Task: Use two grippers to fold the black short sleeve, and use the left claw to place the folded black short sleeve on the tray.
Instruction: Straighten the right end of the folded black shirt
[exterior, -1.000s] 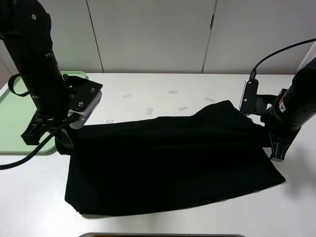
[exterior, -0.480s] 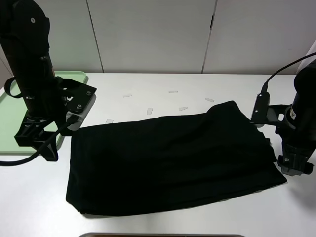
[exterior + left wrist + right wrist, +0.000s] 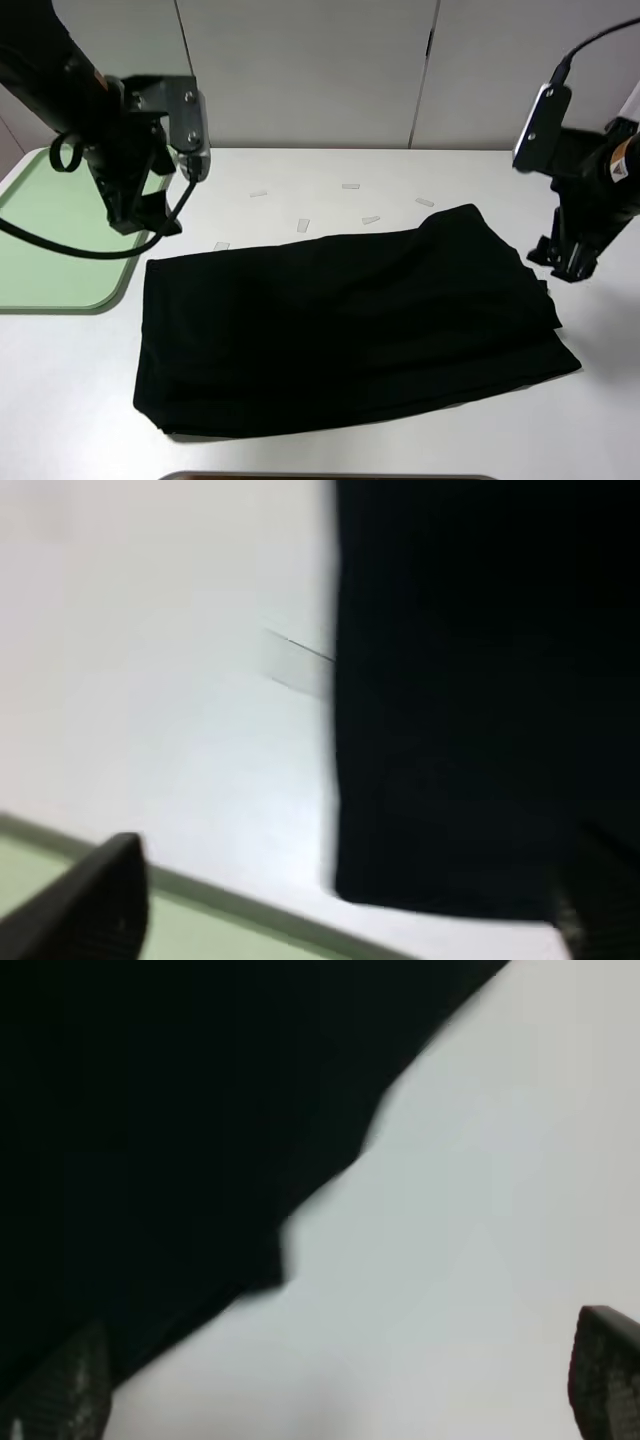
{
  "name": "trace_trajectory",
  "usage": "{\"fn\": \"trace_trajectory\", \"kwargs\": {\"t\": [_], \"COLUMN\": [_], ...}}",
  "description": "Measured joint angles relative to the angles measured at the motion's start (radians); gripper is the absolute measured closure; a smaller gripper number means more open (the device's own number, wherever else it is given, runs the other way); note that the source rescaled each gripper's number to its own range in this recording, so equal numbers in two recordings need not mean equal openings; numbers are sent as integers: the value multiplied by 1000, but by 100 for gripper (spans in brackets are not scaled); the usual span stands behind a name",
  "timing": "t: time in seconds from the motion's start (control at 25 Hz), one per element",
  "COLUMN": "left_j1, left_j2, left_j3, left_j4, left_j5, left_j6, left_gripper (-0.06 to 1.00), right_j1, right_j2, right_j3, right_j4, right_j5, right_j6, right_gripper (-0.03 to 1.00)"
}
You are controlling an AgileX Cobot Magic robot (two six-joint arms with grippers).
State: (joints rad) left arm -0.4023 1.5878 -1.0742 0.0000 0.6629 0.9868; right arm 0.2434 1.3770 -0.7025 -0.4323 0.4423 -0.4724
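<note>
The black short sleeve (image 3: 340,330) lies flat on the white table as a wide folded band. In the left wrist view its edge (image 3: 480,680) lies below the spread fingertips. My left gripper (image 3: 150,222) hangs open above the table just beyond the cloth's left far corner, next to the tray (image 3: 50,250). In its own view the left gripper (image 3: 350,920) holds nothing, and a strip of the tray (image 3: 230,935) shows. My right gripper (image 3: 565,265) hovers open over the table by the shirt's right end. The right gripper (image 3: 335,1390) is empty above the shirt (image 3: 180,1110).
Small white tape strips (image 3: 350,186) dot the table beyond the shirt, and one strip (image 3: 295,665) lies beside the cloth's edge. Grey wall panels stand behind the table. A dark object (image 3: 330,477) shows at the front edge.
Both grippers opened, let go of the shirt's ends and rose away. The left arm swung up and back by the tray. The shirt settled flat.
</note>
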Motion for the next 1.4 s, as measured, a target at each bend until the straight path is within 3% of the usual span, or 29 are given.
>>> {"fn": "trace_trajectory", "kwargs": {"t": [0.08,0.2,0.4,0.72,0.92,1.2,1.4], "left_j1": [0,0,0,0,0,0,0], "left_j2": [-78,-166,-325,-668,-899,-1242,-1485], "left_j3": [0,0,0,6,141,446,555], "left_j4": [-7,-13,-69,-274,-295,-297,-263], "left_j5": [-58,-63,-59,13,-46,-238,-179], "left_j6": [-18,-29,-44,-204,-289,-418,-526], "left_gripper": [3,-3,-5,-5,-5,-5,-6], "right_j1": [0,0,0,0,0,0,0], "right_j2": [-62,-162,-338,-594,-673,-677,-677], "right_j3": [0,0,0,2,2,2,2], "right_j4": [11,15,27,130,218,248,266], "right_j5": [-73,-152,-176,-178,-179,-179,-179], "right_j6": [47,120,168,171,174,174,174], "right_gripper": [-3,-3,-3,-3,-3,-3,-3]}}
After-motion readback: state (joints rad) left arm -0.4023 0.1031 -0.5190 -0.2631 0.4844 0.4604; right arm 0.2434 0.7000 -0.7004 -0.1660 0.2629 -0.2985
